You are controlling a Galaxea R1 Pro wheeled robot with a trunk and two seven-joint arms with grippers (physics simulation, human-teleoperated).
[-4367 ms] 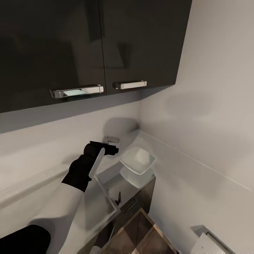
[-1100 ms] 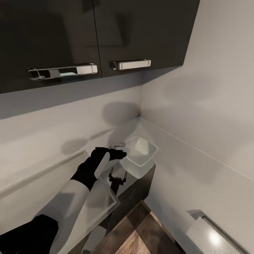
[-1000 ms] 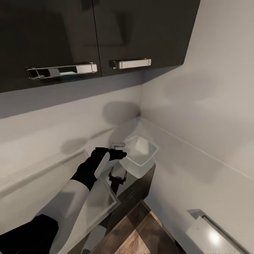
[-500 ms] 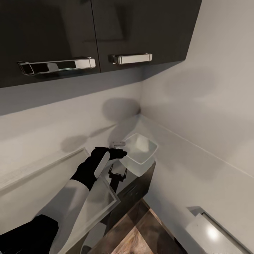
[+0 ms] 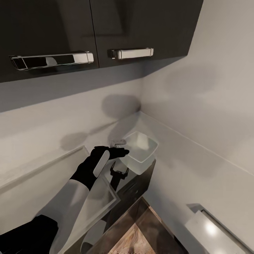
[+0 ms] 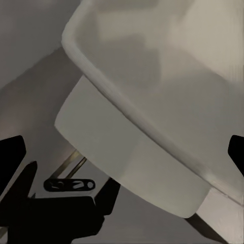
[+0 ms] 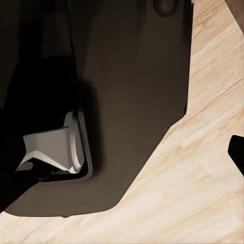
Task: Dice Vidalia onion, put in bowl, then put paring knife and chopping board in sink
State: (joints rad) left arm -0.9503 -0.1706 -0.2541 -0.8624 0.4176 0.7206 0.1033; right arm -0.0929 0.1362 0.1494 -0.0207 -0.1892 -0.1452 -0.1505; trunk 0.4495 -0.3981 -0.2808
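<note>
1. The bowl sits on the table, in the corner where two walls meet.
2. My left gripper hangs just left of the bowl.
3. Wall cabinets hang above.

The head view looks from above and behind the left arm into a room corner, tilted enough to take in the wall cabinets above, the table below, and a strip of wood floor at the bottom edge. It stands well back from the bowl. The left wrist view sits very close to that same bowl, looking along the left hand's dark fingers at its outer wall and rim; bowl and table are what these two views share. The right wrist view points down at pale wood floor past a dark body close to the lens.
</note>
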